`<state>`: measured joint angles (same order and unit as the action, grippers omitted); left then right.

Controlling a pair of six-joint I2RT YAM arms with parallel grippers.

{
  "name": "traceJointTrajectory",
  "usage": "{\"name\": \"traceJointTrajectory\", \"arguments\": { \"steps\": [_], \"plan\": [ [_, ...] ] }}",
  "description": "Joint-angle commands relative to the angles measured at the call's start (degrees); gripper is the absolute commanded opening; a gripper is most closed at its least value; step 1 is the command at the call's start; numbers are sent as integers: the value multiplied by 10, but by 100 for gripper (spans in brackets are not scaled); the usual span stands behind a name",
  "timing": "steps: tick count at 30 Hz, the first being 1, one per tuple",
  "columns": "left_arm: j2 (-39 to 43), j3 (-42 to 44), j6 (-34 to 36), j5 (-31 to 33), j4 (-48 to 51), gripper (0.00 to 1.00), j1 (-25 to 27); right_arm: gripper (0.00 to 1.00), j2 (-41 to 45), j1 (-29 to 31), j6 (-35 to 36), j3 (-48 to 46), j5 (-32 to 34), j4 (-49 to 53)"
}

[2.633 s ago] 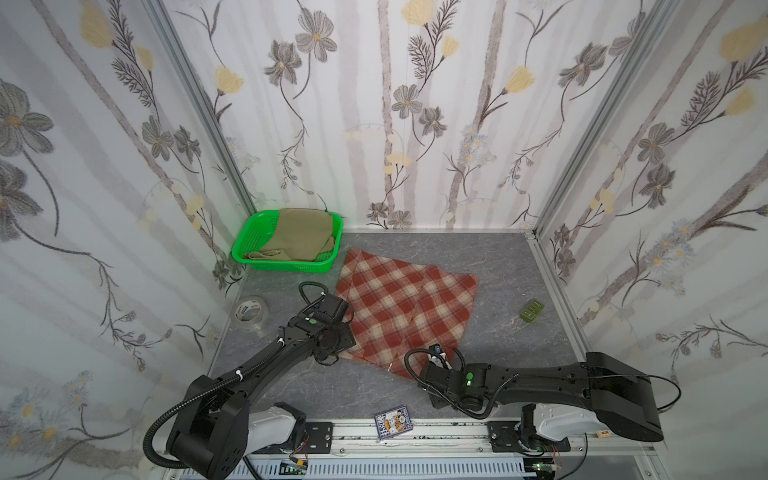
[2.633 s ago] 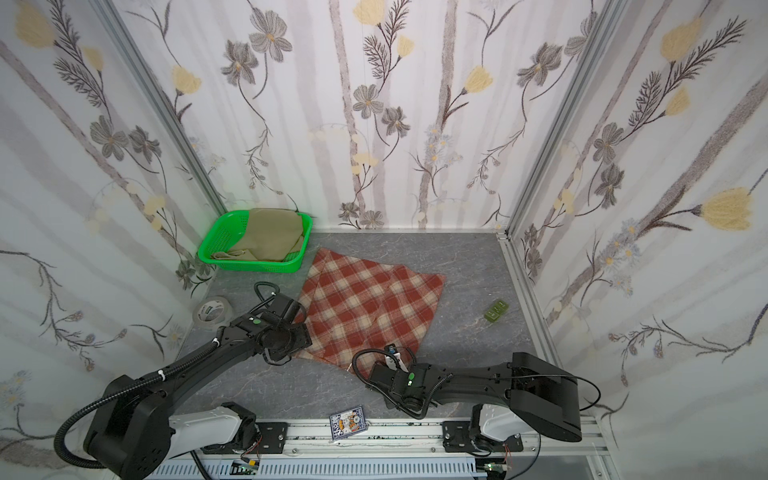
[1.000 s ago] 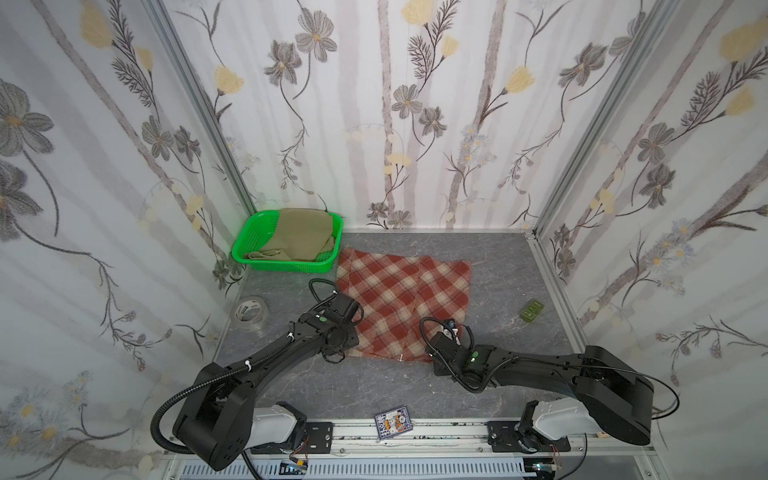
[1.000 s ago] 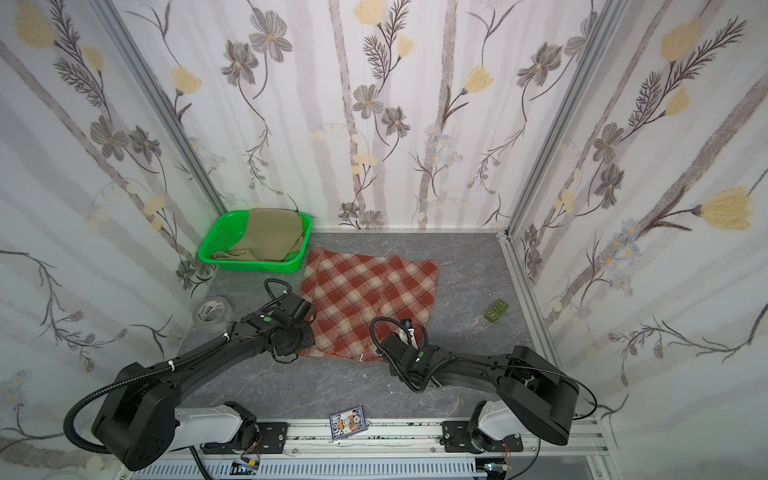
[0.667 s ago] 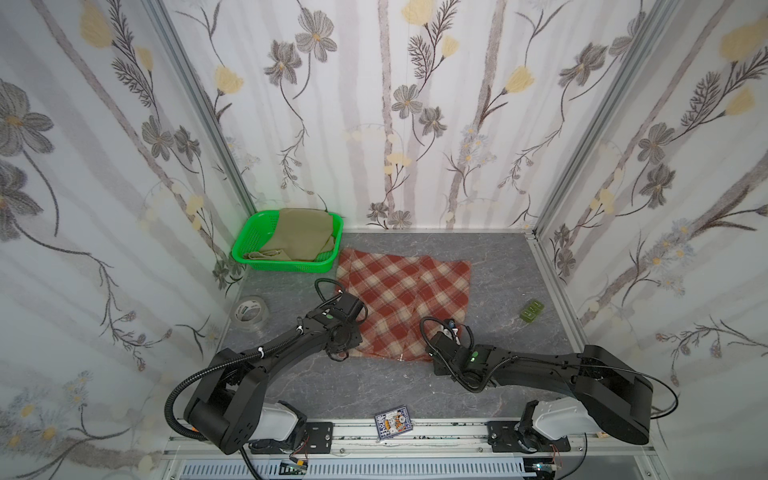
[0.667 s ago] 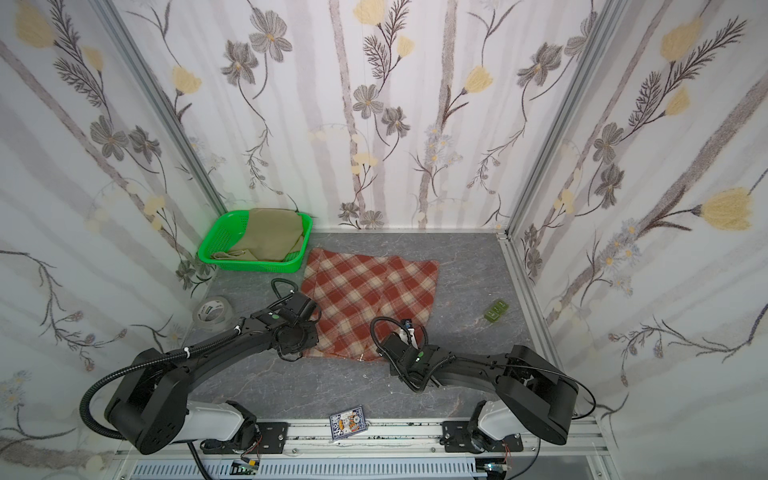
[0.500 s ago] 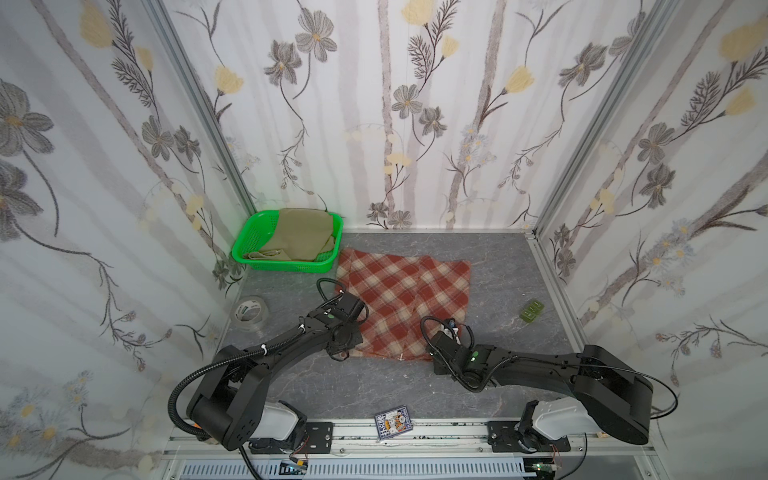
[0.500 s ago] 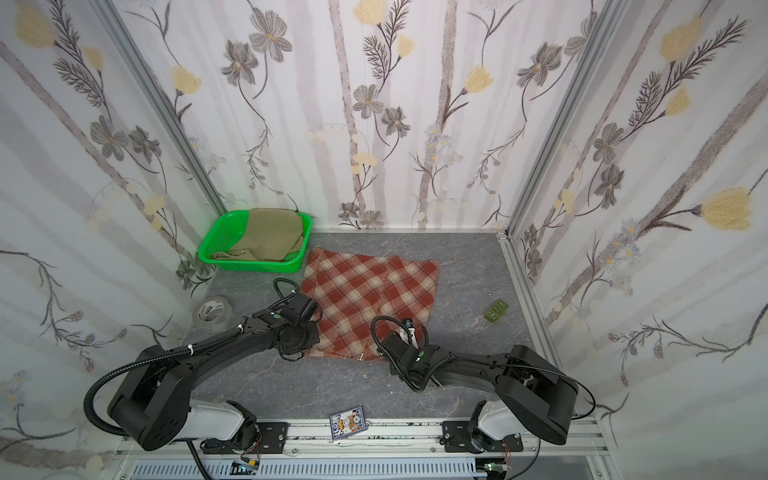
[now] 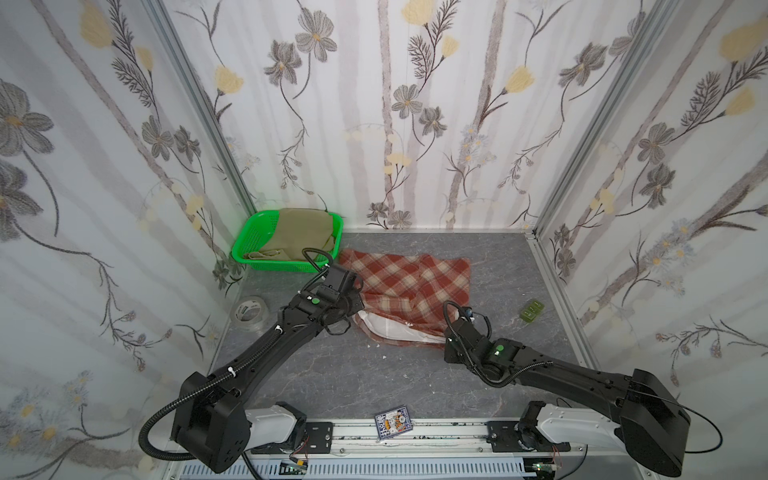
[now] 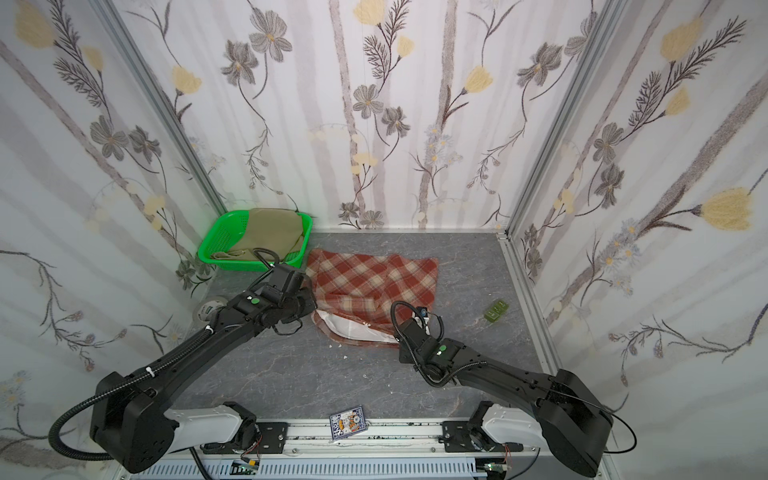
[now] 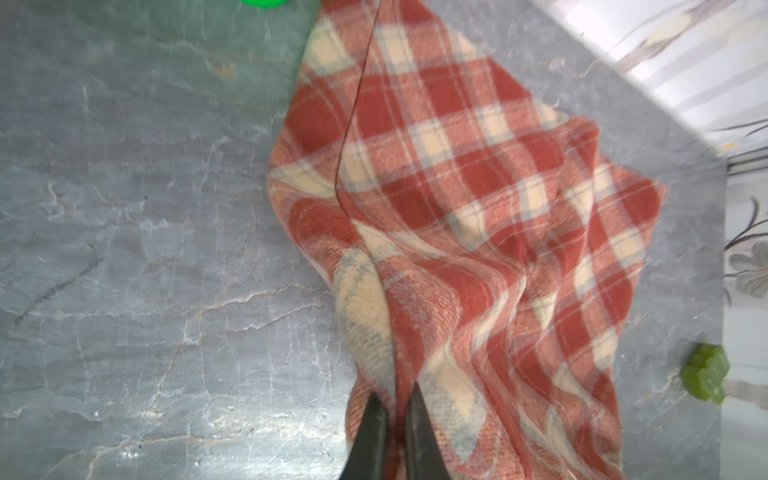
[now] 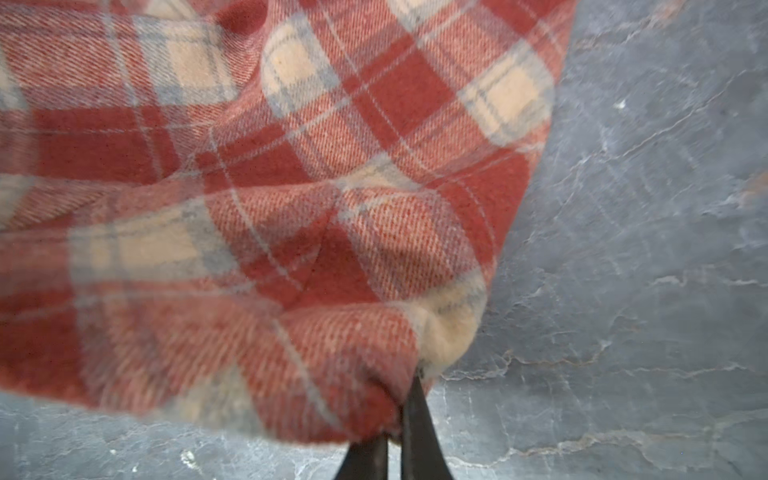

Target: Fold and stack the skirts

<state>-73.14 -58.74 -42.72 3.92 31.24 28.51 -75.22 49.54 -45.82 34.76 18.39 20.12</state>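
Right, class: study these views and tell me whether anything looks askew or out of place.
The fuzzy red-and-cream plaid skirt lies rumpled, its near edge pinched up by the left fingers and right fingers, baring white lining. A small printed card sits askew at the grey table's front edge.

No legible text, labels or numbers anywhere. Only candidate is the small blue-and-white printed card (image 9: 392, 420) (image 10: 348, 419) lying against the silver metal front rail (image 9: 449, 429), seen in both top views. Its print is too small to read.
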Motion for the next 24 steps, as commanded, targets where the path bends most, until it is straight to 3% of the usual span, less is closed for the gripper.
{"name": "traceJointTrajectory", "arguments": {
  "steps": [1, 8, 12, 18, 21, 24],
  "plan": [
    [5, -20, 9, 40, 3, 0, -12, 0, 29, -18, 37, 11, 3, 44],
    [29, -24, 10, 66, 7, 0, -47, 0, 142, -52, 119, 15, -22, 53],
    [32, -22, 10, 46, 7, 0, -52, 0, 181, -61, 118, -29, -54, 44],
    [51, 42, -15, 13, 7, 0, -44, 0, 195, -61, 60, -102, -89, 10],
    [68, 76, -29, 16, 6, 0, -42, 24, 193, -60, 35, -115, -100, -5],
    [70, 89, -35, 14, 7, 0, -38, 30, 191, -60, 21, -122, -94, -13]
  ]
}}
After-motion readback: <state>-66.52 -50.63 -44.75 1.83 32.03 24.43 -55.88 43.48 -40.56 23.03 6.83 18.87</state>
